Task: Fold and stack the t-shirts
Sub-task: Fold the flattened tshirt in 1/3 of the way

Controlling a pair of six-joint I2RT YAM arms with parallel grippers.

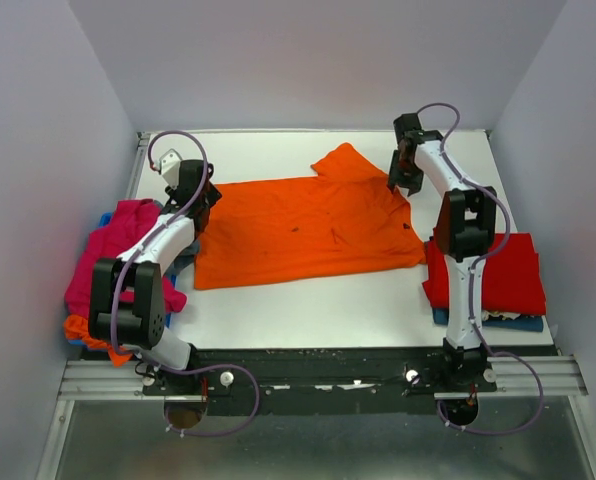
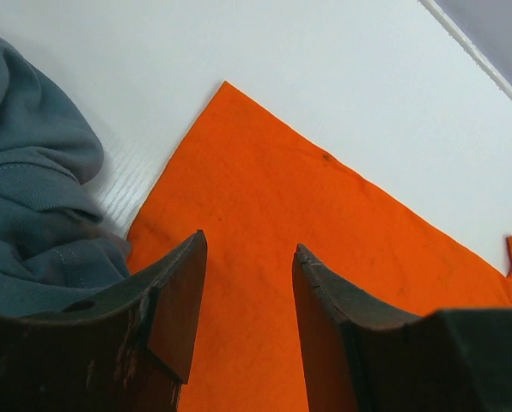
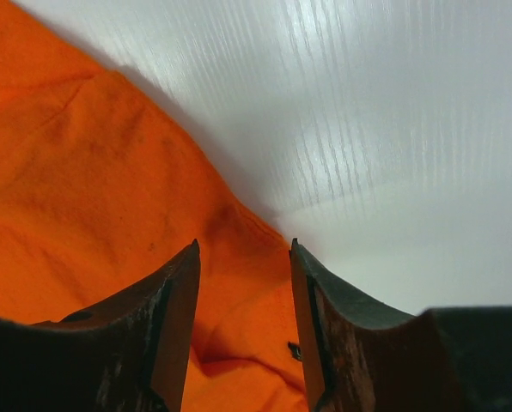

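A bright orange t-shirt (image 1: pixel 303 228) lies spread flat in the middle of the white table. My left gripper (image 1: pixel 200 205) is part open well above its left edge; the orange cloth (image 2: pixel 265 223) shows between and beyond the jaws, with nothing held. My right gripper (image 1: pixel 402 182) is part open over the shirt's right edge near a sleeve; the orange cloth edge (image 3: pixel 153 206) lies between its jaws. A folded red t-shirt (image 1: pixel 498 270) lies on a blue one (image 1: pixel 513 322) at the right. A magenta pink t-shirt (image 1: pixel 108 255) is heaped at the left, with grey-blue cloth (image 2: pixel 33 215) beside my left gripper.
The heap at the left also holds some orange cloth (image 1: pixel 88 330) at its near end. Bare white table (image 1: pixel 308 310) lies in front of the spread shirt. Grey walls close in the table at the back and on both sides.
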